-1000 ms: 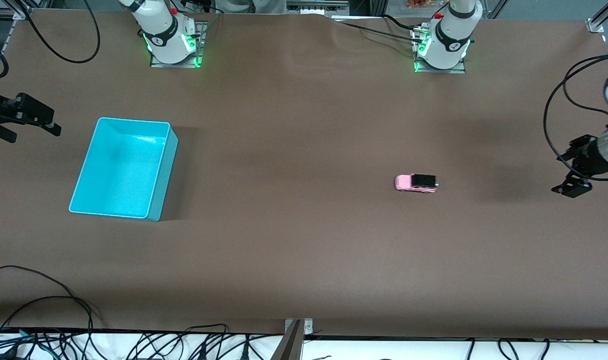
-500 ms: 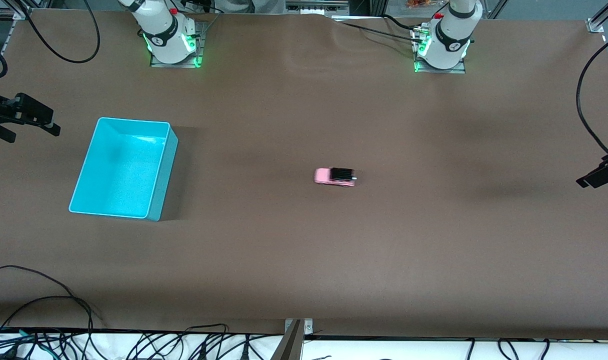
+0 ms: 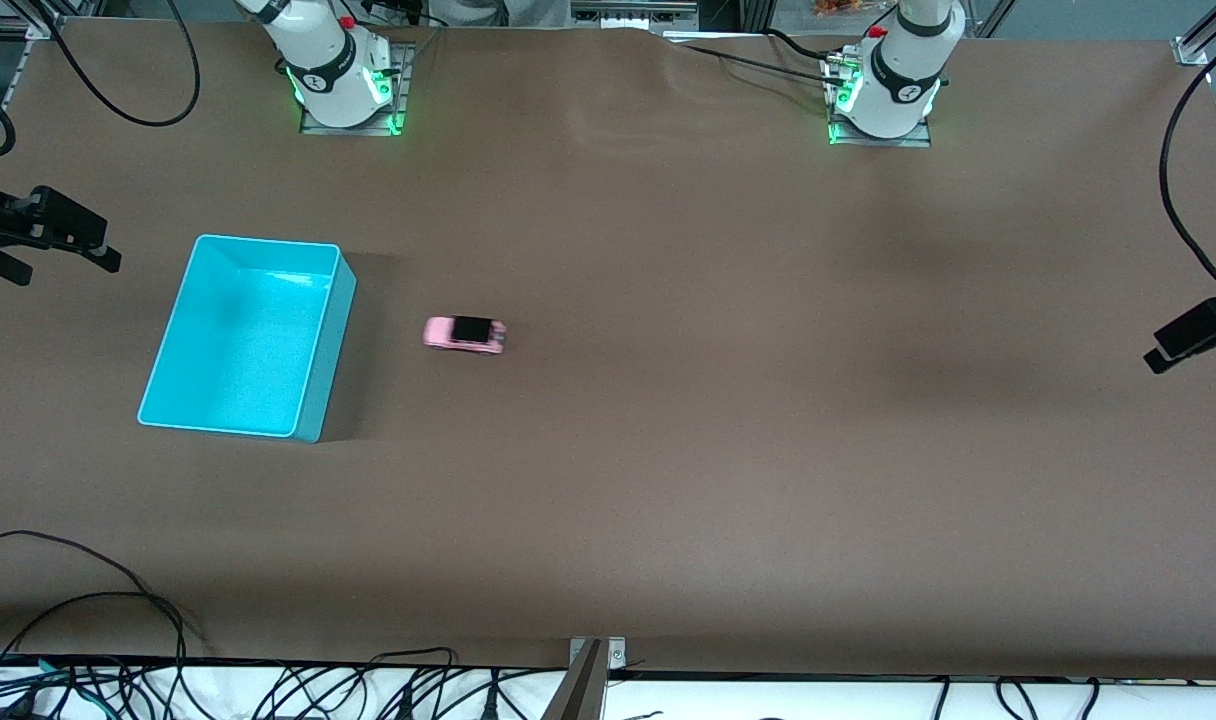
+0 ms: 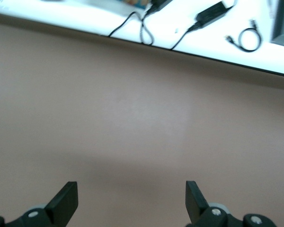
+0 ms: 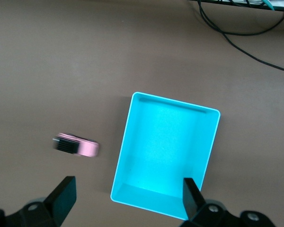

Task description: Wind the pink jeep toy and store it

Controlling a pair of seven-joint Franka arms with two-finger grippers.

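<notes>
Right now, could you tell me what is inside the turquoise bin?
Nothing: the bin shows only its bare floor, fully visible in both views. The jeep stands on the table beside it.

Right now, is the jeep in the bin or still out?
Out. The pink jeep toy sits upright on its wheels on the brown table, beside the turquoise bin toward the left arm's end; the bin holds nothing.
</notes>
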